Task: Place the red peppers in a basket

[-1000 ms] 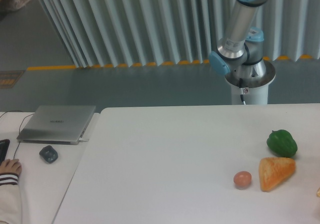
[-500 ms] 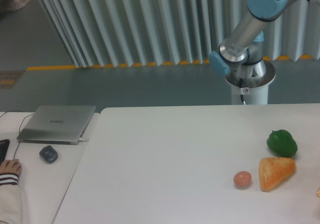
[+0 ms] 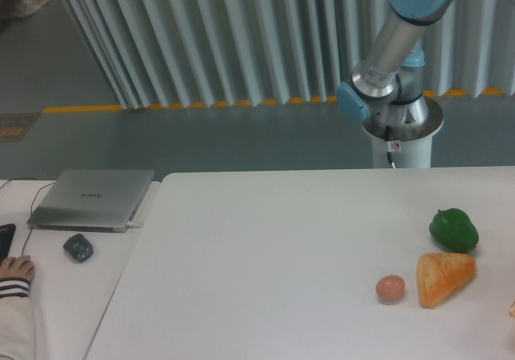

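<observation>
White table (image 3: 282, 247) holds a green pepper (image 3: 454, 229); arm (image 3: 398, 38) cut off above, claw out of view.

Arm (image 3: 396, 34) rises from base (image 3: 400, 130), leans right, leaves frame at top; end effector unseen.

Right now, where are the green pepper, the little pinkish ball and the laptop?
green pepper (image 3: 454, 230), fixed camera, middle of its glossy body
pinkish ball (image 3: 390, 287), fixed camera, its centre
laptop (image 3: 92, 198), fixed camera, middle of the closed lid
</observation>
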